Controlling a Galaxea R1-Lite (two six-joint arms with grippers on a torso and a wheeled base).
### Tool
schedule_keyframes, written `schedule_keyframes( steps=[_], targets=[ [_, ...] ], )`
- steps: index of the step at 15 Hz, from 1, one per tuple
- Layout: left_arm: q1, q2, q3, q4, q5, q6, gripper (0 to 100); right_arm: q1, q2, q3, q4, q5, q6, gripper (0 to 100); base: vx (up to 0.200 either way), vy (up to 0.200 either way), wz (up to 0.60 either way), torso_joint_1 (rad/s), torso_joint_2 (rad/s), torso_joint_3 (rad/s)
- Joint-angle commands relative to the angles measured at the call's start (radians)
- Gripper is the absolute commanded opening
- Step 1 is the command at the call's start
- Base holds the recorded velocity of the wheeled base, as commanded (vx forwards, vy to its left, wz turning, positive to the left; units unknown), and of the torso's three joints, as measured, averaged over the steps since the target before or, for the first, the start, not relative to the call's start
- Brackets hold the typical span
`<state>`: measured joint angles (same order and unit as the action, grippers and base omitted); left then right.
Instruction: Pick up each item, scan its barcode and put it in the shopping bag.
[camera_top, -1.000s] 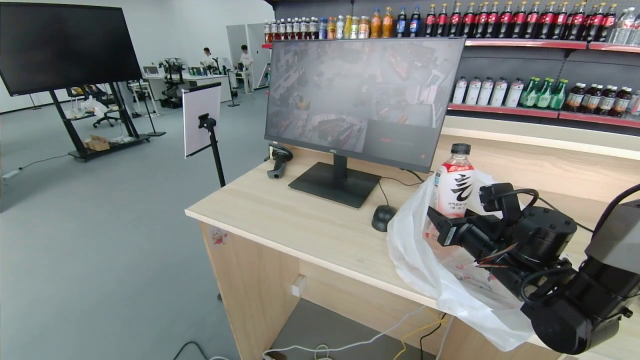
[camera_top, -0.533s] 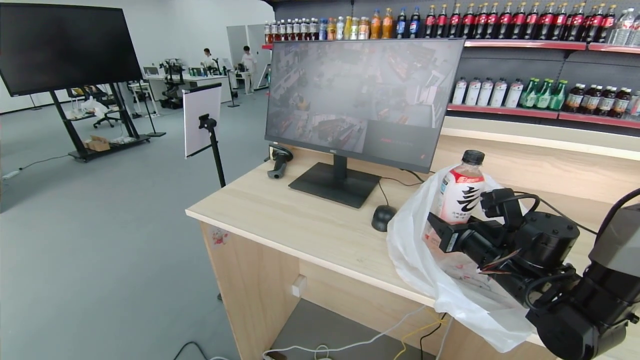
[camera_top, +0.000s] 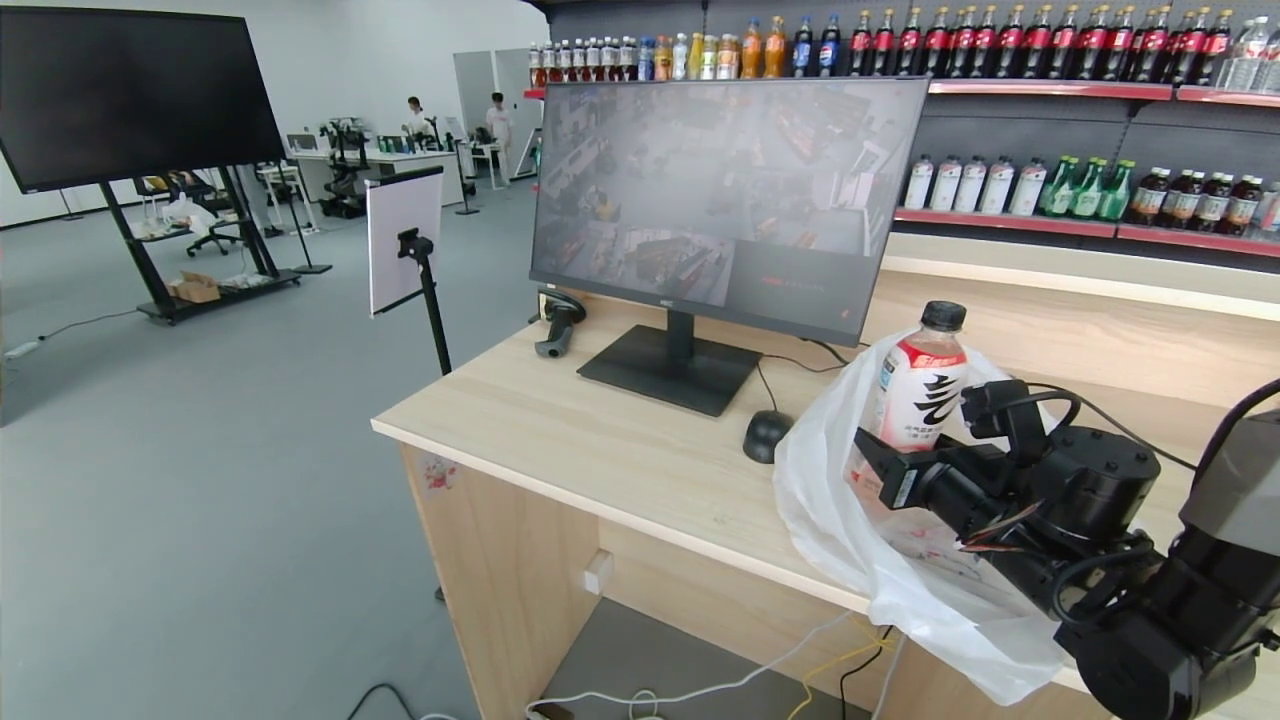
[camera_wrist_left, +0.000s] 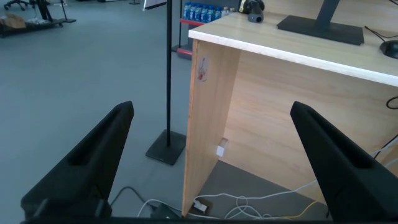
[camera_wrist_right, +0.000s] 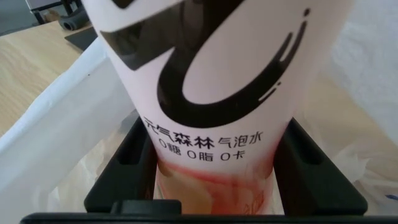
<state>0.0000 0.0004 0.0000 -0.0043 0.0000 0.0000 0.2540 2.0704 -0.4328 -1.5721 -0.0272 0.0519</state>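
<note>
Holding the bottle (camera_top: 918, 385) clamped in my right gripper (camera_top: 900, 460), with its lower half down inside the shopping bag (camera_top: 850, 540) mouth. It's near upright, I figure so it lands on its base. Left gripper (camera_wrist_left: 211, 112) hangs spread and empty, well clear of the bag.

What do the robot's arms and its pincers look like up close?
The right arm is matt black with round joints, a grey casing, looping black cables and thin coloured wires. The left gripper has black, tapering fingers; the right gripper has blockier black ones.
</note>
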Motion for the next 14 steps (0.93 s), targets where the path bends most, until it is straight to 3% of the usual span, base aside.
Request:
schedule_keyframes(
  steps=[1,6,7,14],
  targets=[
    [0.000,0.000,0.000,0.000,0.000,0.000,100,-0.001,0.011,0.000,0.001,0.000,0.002,0,0.000,0.000,0.00,0.000,0.00,0.000],
    [0.000,0.000,0.000,0.000,0.000,0.000,100,-0.001,0.013,0.017,0.001,0.000,0.002,0,0.000,0.000,0.00,0.000,0.00,0.000],
    [0.000,0.000,0.000,0.000,0.000,0.000,100,-0.001,0.013,0.014,0.001,0.000,0.002,100,0.000,0.000,0.00,0.000,0.00,0.000],
    [0.000,0.000,0.000,0.001,0.000,0.000,100,-0.001,-0.090,0.057,0.001,0.000,0.002,100,0.000,0.000,0.00,0.000,0.00,0.000]
  ],
)
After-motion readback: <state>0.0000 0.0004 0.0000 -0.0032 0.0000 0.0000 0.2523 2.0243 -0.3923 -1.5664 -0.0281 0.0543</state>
